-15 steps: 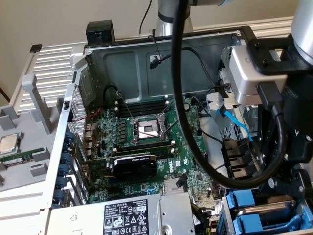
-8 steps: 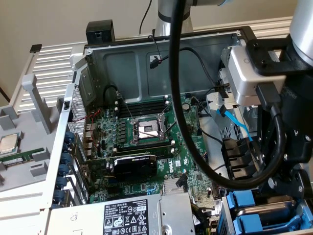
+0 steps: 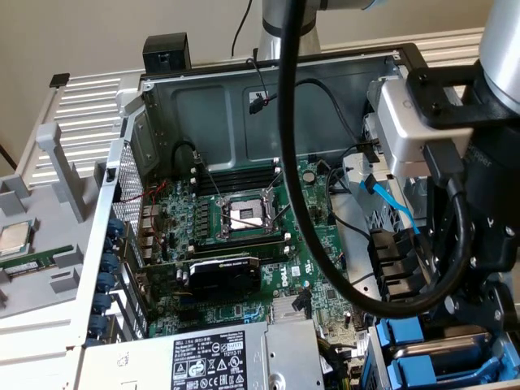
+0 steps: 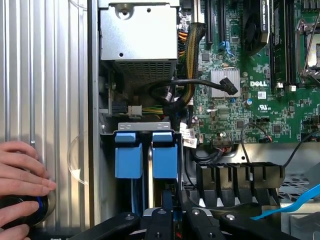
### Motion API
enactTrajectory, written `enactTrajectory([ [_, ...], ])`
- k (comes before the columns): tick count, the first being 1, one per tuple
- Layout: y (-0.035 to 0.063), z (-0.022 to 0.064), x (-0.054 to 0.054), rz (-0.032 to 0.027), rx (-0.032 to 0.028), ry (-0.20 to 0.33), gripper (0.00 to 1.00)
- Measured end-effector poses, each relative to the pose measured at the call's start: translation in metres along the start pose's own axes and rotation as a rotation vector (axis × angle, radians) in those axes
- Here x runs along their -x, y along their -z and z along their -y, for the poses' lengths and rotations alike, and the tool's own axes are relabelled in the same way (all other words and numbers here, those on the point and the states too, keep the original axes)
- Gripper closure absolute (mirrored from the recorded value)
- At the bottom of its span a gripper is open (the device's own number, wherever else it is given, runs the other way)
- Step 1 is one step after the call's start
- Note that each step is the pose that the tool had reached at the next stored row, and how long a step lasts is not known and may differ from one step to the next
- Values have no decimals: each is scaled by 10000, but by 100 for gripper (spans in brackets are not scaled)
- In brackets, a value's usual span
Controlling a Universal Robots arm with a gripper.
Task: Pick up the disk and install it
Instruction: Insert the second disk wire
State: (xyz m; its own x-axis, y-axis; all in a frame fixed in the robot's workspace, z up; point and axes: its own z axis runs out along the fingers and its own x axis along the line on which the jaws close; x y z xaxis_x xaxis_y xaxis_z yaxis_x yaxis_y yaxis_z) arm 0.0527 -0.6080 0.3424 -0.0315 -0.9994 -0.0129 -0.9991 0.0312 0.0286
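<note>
Tool (image 4: 170, 220) is hanging over the drive cage at the near right corner of the open PC case (image 3: 268, 73), fingers pointing down into it. Can't tell from here whether it's released or clenched: just the black finger linkages show at the edge of the wrist view

The disk (image 4: 165, 155) looks already seated in the cage: two blue carrier fronts side by side, the tool lined up more with this one than with the other blue carrier (image 4: 128, 155) across a small gap from it. Which of the two is the actual task drive I can't confirm, no label showing

Key relation: disk is directly under the tool, just beyond the fingertips, long axis running down into the bay, so only the blue front faces out

A person's hand (image 4: 22, 187) rests on a dark round knob (image 4: 35, 210) outside the case wall, well apart from the cage

Motherboard (image 3: 244, 236) with open CPU socket (image 3: 246, 215) sits left of the cage
</note>
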Motion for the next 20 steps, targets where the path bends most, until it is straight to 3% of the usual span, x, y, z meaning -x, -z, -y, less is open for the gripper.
enactTrajectory([
  [20,-36,1,0,1,-45,0,84],
])
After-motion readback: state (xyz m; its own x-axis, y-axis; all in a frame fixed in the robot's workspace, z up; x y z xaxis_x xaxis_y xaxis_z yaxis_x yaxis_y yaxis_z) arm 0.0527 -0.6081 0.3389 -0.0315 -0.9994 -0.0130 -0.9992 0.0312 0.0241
